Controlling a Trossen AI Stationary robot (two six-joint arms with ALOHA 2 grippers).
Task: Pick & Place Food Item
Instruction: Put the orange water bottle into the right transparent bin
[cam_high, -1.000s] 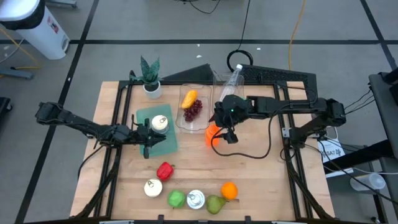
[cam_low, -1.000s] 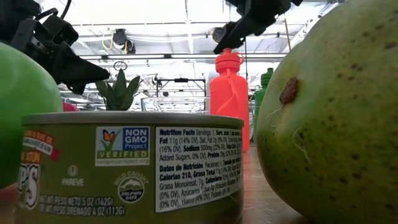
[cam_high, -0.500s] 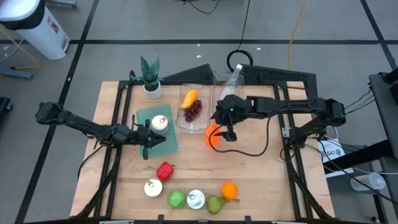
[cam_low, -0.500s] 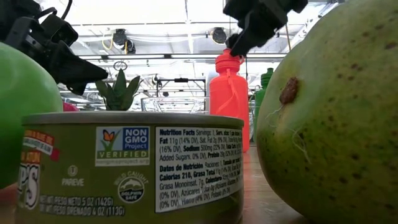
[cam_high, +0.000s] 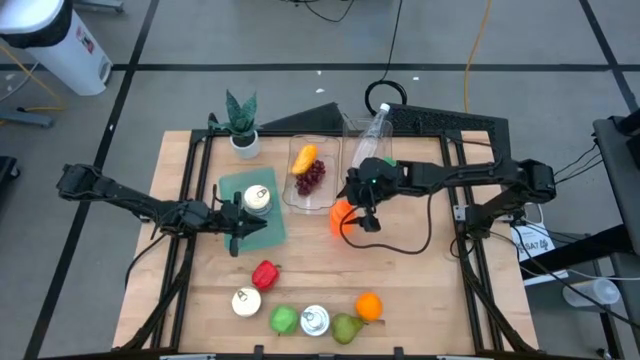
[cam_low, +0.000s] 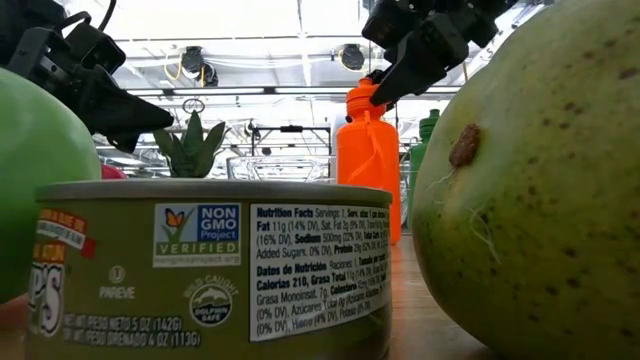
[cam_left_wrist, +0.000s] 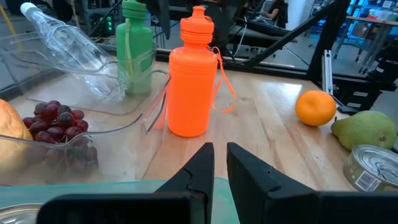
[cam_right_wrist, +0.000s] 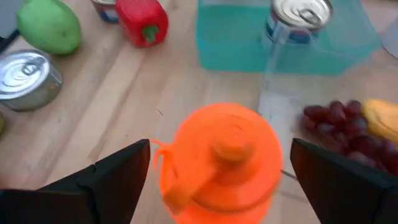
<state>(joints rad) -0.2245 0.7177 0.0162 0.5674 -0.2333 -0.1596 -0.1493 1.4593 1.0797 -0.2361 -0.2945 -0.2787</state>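
Note:
An orange bottle (cam_high: 341, 216) stands upright on the wooden table, right of a clear tray (cam_high: 325, 150) that holds grapes (cam_high: 313, 177) and a yellow fruit (cam_high: 304, 157). My right gripper (cam_right_wrist: 219, 149) hangs open just above the bottle's cap (cam_low: 362, 97), one finger (cam_right_wrist: 118, 174) on each side of it with a gap to the cap. My left gripper (cam_high: 240, 225) is shut and hovers at the teal board (cam_high: 265, 232), beside the can (cam_high: 258, 198) that stands on it. The left wrist view looks past its fingers at the orange bottle (cam_left_wrist: 191, 78).
Along the near edge lie a red pepper (cam_high: 264, 273), a white-topped can (cam_high: 246, 301), a green apple (cam_high: 284, 319), a tin can (cam_high: 315, 320), a pear (cam_high: 346, 327) and an orange (cam_high: 368, 305). A potted plant (cam_high: 241, 120) stands and a clear plastic bottle (cam_high: 373, 135) lies tilted at the back.
My right gripper has come down toward the orange bottle's cap, staying open. The bottle has kept its place.

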